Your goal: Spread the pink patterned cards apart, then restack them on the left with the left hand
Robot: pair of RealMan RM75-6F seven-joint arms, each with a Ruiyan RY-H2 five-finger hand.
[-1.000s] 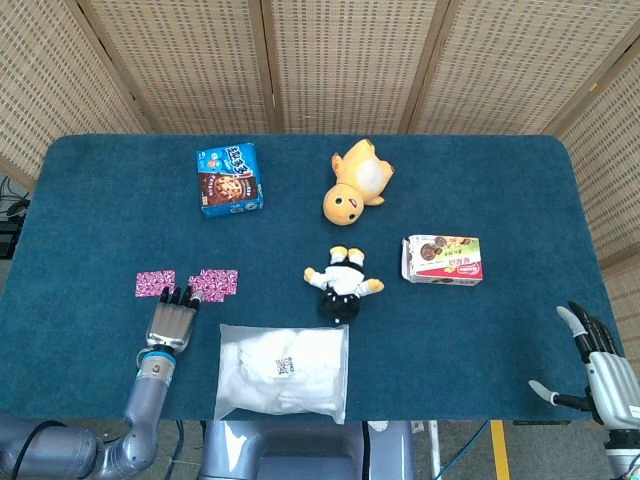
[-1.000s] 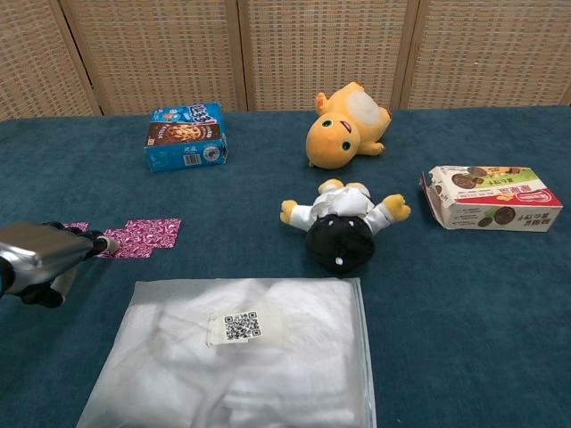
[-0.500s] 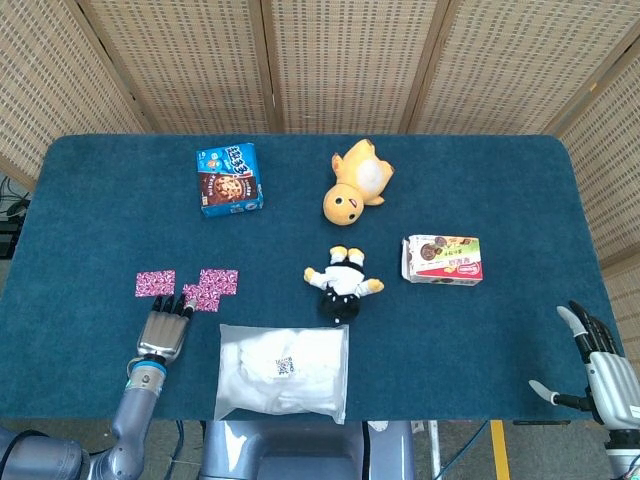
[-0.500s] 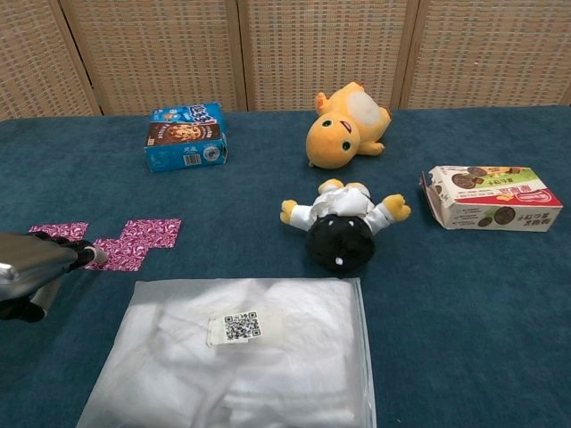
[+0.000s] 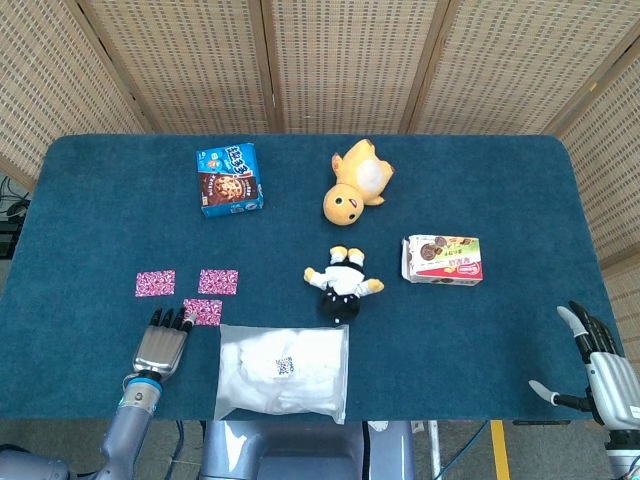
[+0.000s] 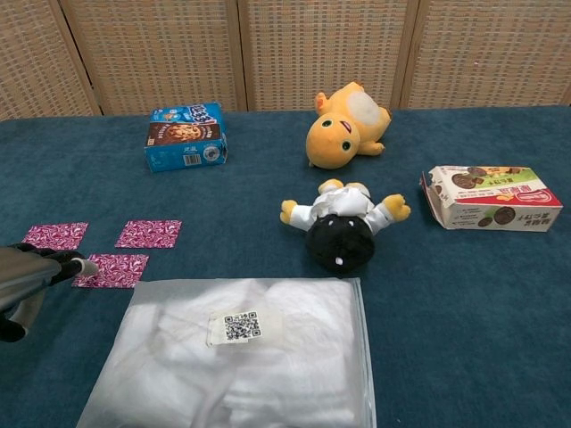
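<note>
Three pink patterned cards lie apart on the blue cloth at the left: a far-left card, a far-right card and a nearer card. My left hand lies flat just in front of them, fingers stretched forward. Its fingertips touch the left edge of the nearer card, and it grips nothing. My right hand stays at the table's front right corner, fingers spread and empty.
A white plastic bag lies right of my left hand. Farther off are a blue cookie box, a yellow plush, a black-and-white doll and a snack box.
My left hand has drawn back toward the front edge, dragging one card off the right-hand pile. Two card spots have become three separate cards.
</note>
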